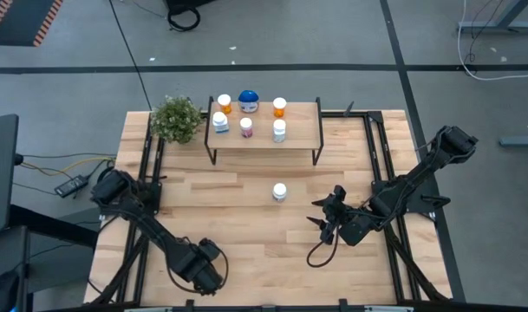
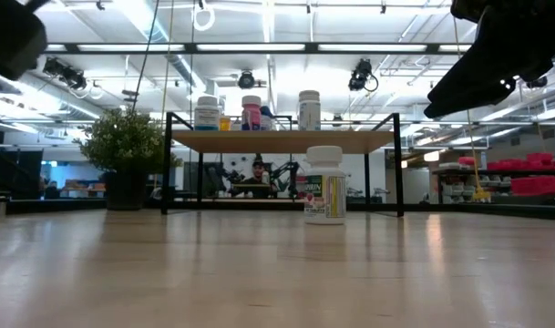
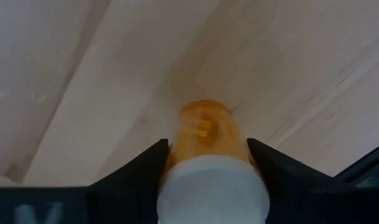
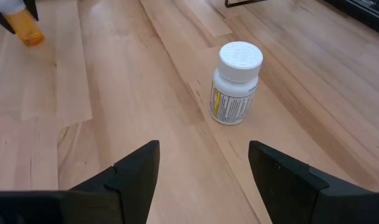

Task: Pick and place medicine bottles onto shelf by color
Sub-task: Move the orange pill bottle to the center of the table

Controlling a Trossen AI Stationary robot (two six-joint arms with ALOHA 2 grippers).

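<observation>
We find the left gripper gripping an orange bottle; the right gripper, fingers apart, faces a white bottle before the shelf.

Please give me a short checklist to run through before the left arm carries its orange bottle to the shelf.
1. Orange bottle sits between the left tool's fingers: ok.
2. Grip firm enough to lift: cannot tell; the fingers flank the bottle, but contact isn't clear.
3. Free spot on the shelf near the orange bottles: ok.
4. White bottle stands upright on the table, apart from both tools: ok.
5. Right tool open and holding nothing: ok.
</observation>
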